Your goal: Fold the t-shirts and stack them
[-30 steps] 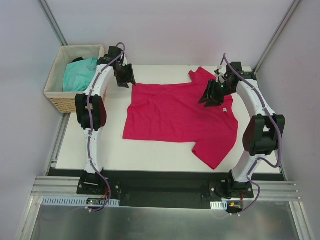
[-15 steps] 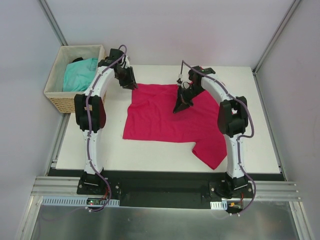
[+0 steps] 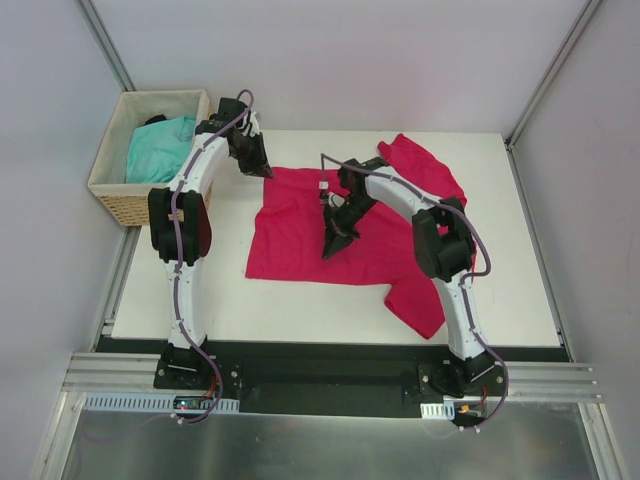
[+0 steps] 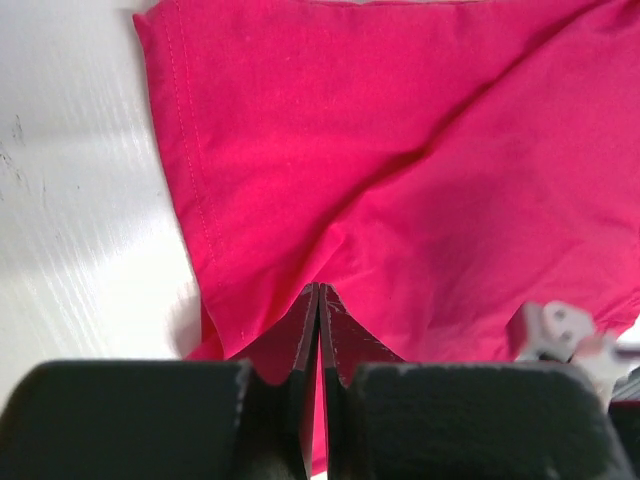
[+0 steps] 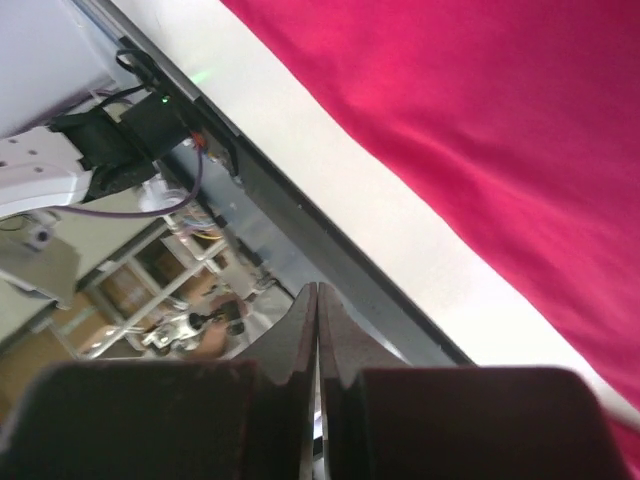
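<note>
Crimson t-shirt (image 3: 295, 235) lies spread on the white table (image 3: 300, 300). Its right side is bunched toward the far edge behind the right arm, and 1 sleeve trails toward the near edge. Left gripper (image 3: 266, 170) sits at the shirt's far-left corner, fingers pressed together, above the cloth and holding none of it. Right gripper (image 3: 329, 250) hangs over the shirt's middle, tilted down, fingers pressed together; whether any cloth is caught between them cannot be told. Turquoise t-shirt (image 3: 160, 148) is heaped in the wicker basket (image 3: 125, 208) off the table's far-left corner, near the left arm.
</note>
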Controlling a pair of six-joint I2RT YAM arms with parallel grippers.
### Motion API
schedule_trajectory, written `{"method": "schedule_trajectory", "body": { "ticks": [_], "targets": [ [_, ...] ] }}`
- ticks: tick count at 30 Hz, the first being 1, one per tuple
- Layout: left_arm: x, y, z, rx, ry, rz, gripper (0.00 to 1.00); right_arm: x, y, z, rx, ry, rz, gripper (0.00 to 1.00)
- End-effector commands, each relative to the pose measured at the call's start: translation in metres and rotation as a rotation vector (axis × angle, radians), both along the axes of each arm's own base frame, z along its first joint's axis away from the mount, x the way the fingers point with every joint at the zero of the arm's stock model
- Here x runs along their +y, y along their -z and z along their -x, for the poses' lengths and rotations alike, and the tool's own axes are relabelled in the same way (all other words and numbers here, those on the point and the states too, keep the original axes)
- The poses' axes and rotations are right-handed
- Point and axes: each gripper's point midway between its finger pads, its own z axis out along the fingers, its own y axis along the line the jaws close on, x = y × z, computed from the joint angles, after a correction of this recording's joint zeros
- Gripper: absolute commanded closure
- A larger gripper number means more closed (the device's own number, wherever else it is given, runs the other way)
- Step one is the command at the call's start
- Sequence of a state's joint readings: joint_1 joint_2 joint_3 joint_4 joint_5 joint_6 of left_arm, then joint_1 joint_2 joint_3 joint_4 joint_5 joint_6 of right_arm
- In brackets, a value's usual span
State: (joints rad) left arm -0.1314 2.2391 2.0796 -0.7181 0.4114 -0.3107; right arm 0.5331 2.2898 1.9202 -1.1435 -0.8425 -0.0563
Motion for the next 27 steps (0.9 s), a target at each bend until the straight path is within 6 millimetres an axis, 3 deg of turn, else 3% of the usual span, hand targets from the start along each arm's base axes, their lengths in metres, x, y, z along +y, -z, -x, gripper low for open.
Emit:
{"method": "schedule_trajectory", "body": {
  "ticks": [1, 5, 7, 8, 9, 13, 14, 21, 25, 27],
  "targets": [
    [-0.005, -0.003, -0.010, -0.038, 0.025, 0.013, 1.00, 0.031, -0.024, 0.007, -0.203, -0.090, -0.029, 0.99],
    [-0.007, 0.003, -0.012, -0.028, 0.019, 0.021, 1.00, 0.035, 0.002, -0.004, -0.447, -0.150, 0.110, 0.99],
    [-0.007, 0.010, -0.010, -0.013, 0.016, 0.021, 1.00, 0.017, 0.034, -0.005, -0.531, -0.146, 0.258, 0.99],
    [-0.006, 0.012, -0.009, -0.008, 0.011, 0.020, 1.00, 0.023, 0.032, -0.018, -0.611, -0.083, 0.227, 0.99],
    [-0.006, 0.019, -0.007, -0.001, 0.014, 0.019, 1.00, 0.016, 0.041, -0.025, -0.648, -0.052, 0.248, 0.99],
    [-0.004, 0.030, -0.003, -0.013, 0.009, 0.004, 1.00, 0.018, 0.071, -0.028, -0.702, 0.015, 0.158, 0.99],
    [-0.003, 0.032, -0.003, -0.017, 0.010, 0.003, 1.00, 0.030, 0.075, -0.030, -0.734, 0.026, 0.078, 0.99],
    [-0.009, 0.023, -0.009, -0.134, 0.031, 0.008, 1.00, 0.073, 0.068, -0.050, -0.970, -0.036, -0.079, 0.99],
    [-0.013, 0.002, -0.016, -0.223, 0.046, 0.037, 1.00, 0.085, 0.055, -0.062, -1.019, -0.042, -0.125, 0.99],
    [-0.019, -0.010, -0.015, -0.245, 0.072, 0.064, 1.00, 0.090, 0.048, -0.055, -0.989, -0.061, -0.152, 0.99]
  ]
}}
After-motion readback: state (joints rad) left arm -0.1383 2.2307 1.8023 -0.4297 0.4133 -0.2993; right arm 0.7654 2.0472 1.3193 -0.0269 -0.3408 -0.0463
